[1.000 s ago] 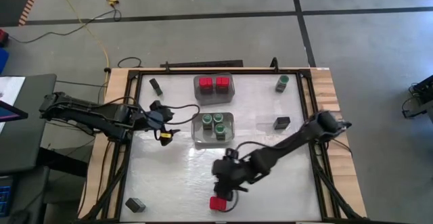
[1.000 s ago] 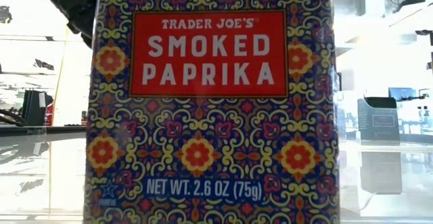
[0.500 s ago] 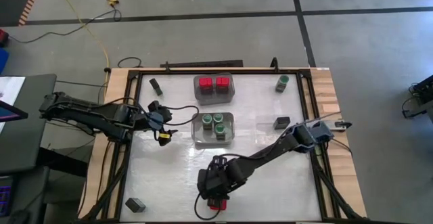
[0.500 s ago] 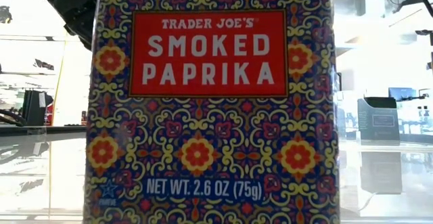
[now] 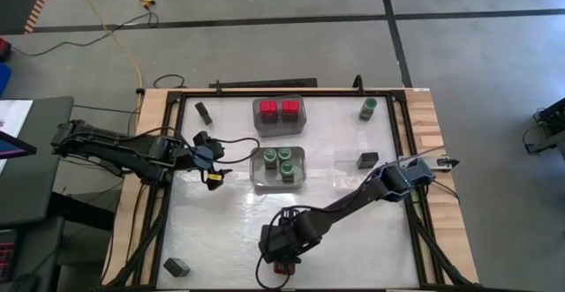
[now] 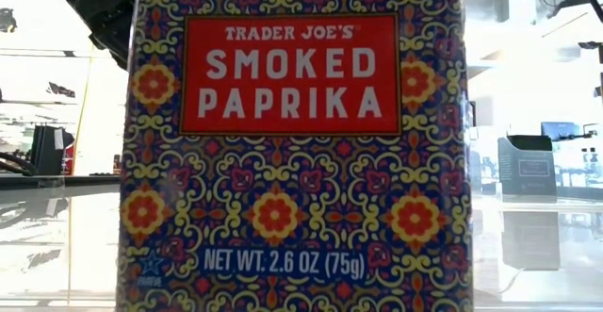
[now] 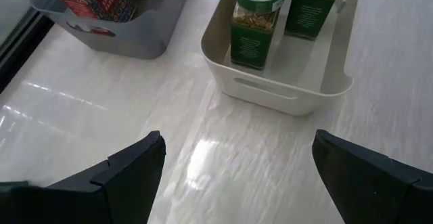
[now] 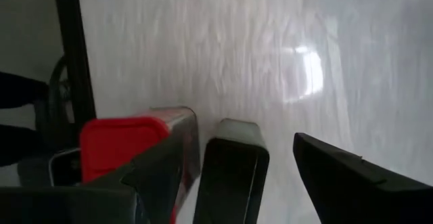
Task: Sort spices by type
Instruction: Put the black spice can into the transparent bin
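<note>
I am going for the red tin [image 5: 281, 268] at the near edge of the table. My right gripper [image 5: 284, 258] is low over it. My fingers are apart, and the red tin [image 8: 122, 149] sits just beside one finger [image 8: 159, 180], not between them, I think, though the view is poor. So I am not holding it. Next I must shift over so the tin is in the gap, squeeze, and carry it to the bin [image 5: 279, 126] with the other red ones. My left gripper [image 5: 212, 164] waits wide open near the green jars [image 7: 254, 21].
</note>
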Controlling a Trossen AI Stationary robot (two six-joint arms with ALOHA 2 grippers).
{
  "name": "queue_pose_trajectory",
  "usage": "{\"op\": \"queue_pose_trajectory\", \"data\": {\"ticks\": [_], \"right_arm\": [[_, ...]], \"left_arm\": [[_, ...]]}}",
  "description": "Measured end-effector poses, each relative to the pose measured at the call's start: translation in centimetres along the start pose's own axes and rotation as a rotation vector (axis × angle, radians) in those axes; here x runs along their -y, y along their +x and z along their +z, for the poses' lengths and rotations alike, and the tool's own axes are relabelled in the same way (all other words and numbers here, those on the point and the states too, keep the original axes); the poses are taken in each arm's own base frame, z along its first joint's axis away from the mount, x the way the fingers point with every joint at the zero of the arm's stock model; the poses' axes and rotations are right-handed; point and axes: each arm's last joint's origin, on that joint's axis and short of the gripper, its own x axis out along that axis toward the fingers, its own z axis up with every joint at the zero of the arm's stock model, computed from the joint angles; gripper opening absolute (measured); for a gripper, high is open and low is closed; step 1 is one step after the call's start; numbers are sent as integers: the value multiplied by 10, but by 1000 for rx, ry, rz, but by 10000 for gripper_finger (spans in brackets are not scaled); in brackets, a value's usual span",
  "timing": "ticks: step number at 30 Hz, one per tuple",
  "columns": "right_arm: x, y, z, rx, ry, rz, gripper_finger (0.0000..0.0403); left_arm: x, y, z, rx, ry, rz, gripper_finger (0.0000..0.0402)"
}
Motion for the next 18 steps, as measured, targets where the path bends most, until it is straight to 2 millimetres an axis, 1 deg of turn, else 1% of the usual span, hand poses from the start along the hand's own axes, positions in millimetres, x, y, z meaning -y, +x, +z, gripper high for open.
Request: {"op": "queue_pose_trajectory", "data": {"ticks": [2, 6, 11, 18], "right_arm": [[-1, 2, -1, -3, -2, -2, 301], [0, 5, -8, -61, -6, -38, 301], [2, 5, -13, -110, -11, -69, 301], [-1, 5, -13, -106, -11, -39, 301]], "left_arm": [[0, 0, 0, 0, 0, 0, 359], [0, 0, 0, 0, 0, 0, 359], [0, 0, 0, 0, 0, 0, 359], [0, 0, 0, 0, -1, 0, 359]]}}
